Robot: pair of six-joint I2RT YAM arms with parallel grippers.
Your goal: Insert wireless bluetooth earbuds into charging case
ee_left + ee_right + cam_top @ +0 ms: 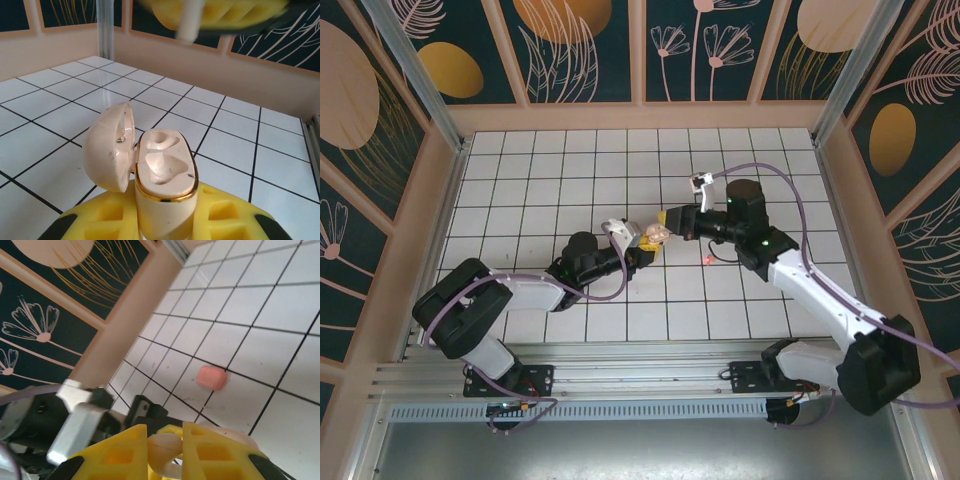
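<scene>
The pale beige, curved plastic earbud (165, 452) sat pinched between the yellow pads of the right gripper (164, 437), jaws narrow around its body. It hung close over the mouth of the open cream charging case (165, 167) with its gold rim. We judged the bud light, hard and slick, apt to twist or pop free, so a hold across the bulb with the stem left clear suited it. The left gripper (162, 220) clamped the case's lower body, both wells empty and the lid hinged open to the left. A pinkish-red bud (211, 377) lay on the white tiled table (240, 145), to the near right of the case.
</scene>
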